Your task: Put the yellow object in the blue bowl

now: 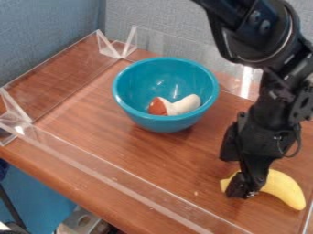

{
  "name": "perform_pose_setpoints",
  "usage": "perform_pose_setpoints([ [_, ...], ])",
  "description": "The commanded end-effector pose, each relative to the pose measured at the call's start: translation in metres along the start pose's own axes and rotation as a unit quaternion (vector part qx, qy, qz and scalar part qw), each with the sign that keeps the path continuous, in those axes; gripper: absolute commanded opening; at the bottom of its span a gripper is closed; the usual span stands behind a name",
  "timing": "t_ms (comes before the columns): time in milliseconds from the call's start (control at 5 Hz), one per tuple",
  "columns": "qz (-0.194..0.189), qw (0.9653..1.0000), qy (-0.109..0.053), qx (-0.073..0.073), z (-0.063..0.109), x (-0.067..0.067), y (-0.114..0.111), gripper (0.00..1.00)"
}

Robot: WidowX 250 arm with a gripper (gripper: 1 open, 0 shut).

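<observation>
The yellow object (283, 190), a curved banana-shaped toy, lies on the wooden table at the lower right. My gripper (248, 190) points straight down over its left end, jaws open, with the fingertips at the banana's level on either side of that end. The black fingers hide part of the banana's left end. Whether they touch it I cannot tell. The blue bowl (134, 91) stands upright at the table's middle, well to the upper left of the gripper. Inside it rests a small red-and-white piece (173, 105).
Clear acrylic walls (73, 146) run around the wooden table (98, 114), with angled clear brackets at the far left corner (119, 43) and left edge (13, 114). A blue fabric wall stands behind. The table's front edge drops off at the bottom.
</observation>
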State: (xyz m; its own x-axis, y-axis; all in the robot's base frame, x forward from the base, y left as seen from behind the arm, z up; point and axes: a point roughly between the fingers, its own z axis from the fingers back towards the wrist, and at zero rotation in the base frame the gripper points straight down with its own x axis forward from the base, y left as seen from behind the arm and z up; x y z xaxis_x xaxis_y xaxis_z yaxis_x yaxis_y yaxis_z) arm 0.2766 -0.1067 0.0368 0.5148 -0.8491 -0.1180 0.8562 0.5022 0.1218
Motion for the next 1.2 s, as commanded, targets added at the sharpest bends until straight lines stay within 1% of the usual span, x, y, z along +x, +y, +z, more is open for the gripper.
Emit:
perform_pose_setpoints([
  [0,0.013,0.9991,-0.029,0.030,0.020,0.006,0.010,1.00],
  [200,0.009,0.9985,-0.036,0.040,0.023,0.008,0.010,1.00],
  [600,0.013,0.9988,-0.037,0.030,0.006,0.008,0.010,1.00],
  [800,0.015,0.9989,-0.037,0.025,-0.002,0.008,0.010,0.00],
  [1000,0.017,0.9986,-0.040,0.029,0.005,0.007,0.011,0.00],
])
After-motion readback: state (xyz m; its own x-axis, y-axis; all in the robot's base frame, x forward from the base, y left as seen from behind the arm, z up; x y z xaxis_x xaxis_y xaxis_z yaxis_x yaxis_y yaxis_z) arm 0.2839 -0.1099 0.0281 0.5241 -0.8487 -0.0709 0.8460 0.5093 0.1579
